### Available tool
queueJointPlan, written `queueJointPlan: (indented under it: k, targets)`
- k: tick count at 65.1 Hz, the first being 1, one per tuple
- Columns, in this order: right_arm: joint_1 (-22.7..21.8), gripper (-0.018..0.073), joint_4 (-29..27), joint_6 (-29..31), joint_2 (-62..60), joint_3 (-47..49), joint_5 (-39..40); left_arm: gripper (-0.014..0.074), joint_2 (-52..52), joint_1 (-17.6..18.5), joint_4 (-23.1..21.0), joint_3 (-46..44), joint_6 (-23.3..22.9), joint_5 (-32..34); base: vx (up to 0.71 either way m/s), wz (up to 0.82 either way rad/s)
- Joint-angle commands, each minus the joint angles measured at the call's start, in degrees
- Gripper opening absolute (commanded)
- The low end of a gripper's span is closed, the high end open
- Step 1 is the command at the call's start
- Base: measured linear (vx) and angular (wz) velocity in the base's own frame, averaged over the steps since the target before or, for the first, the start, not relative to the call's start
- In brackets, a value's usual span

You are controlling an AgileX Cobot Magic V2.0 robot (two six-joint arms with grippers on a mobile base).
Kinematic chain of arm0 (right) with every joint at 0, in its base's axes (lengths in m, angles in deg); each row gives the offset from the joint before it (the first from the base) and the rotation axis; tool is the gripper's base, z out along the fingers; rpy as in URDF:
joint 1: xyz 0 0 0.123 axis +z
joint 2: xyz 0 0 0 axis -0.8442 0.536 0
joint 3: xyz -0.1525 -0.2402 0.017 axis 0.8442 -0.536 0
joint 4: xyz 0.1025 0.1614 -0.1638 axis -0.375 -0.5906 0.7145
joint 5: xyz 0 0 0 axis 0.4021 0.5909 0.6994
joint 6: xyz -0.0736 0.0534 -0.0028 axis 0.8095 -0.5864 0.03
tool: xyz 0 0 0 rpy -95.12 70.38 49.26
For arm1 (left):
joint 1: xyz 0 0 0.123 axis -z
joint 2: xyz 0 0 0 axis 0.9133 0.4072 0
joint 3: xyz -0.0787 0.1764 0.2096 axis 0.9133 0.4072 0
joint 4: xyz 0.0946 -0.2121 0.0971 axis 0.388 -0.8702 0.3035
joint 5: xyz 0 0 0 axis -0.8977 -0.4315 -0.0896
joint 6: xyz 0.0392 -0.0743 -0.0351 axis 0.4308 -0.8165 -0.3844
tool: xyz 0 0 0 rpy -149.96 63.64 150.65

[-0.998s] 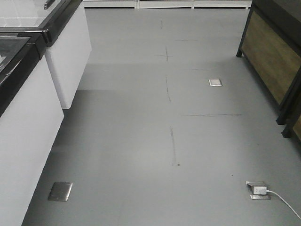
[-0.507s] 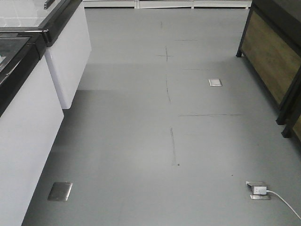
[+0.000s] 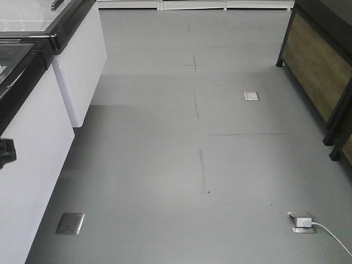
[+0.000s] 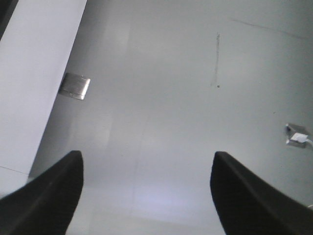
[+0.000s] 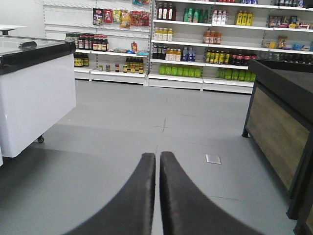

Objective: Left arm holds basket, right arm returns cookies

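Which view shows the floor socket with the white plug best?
The exterior front-facing view: the floor socket sits whole, its white cable trailing right. The left wrist view catches it small at the right edge; the right wrist view does not show it.

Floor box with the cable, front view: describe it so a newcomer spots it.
Start at the wood-panelled counter on the right of the grey floor and come toward the near edge. The floor box sits there, bottom right. Unlike the flush far plate and left plate, it carries a white plug and a white cable trailing right.
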Motion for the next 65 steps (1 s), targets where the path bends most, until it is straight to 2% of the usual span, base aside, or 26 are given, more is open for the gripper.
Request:
queueJointPlan:
  k: [1,8,15,34,43,54,65]
  targets:
    - [-0.4,-0.0011,0.5,0.0,-0.7,-1.0,4.3,0.0523,1.6,-3.3,-8.0,-7.5,0.5,0.2,0.0,0.0]
    - [-0.4,-0.0011,0.5,0.0,-0.7,-1.0,4.3,0.0523,2.2,-8.4,-18.7,-12.6,6.3,-1.3,0.0,0.0]
    - [-0.4,-0.0011,0.5,0.0,-0.7,-1.0,4.3,0.0523,2.2,-15.8,-27.9,-17.2,10.9,-3.2,0.0,0.0]
    - [-0.4,-0.0011,0.5,0.0,-0.7,-1.0,4.3,0.0523,2.8,-40.5,-42.8,-25.2,15.0,-9.4,0.0,0.0]
    - [-0.4,-0.0011,0.5,0.0,-0.7,-1.0,4.3,0.0523,4.5,-49.5,-51.7,-25.8,15.5,-11.2,0.0,0.0]
    - [-0.4,-0.0011,0.5,0.0,-0.7,-1.0,4.3,0.0523,7.1,-57.1,-63.6,-25.8,16.5,-10.8,0.0,0.0]
    - [-0.4,-0.0011,0.5,0.0,-0.7,-1.0,4.3,0.0523,12.3,-62.0,-69.2,-25.8,19.8,-12.5,0.0,0.0]
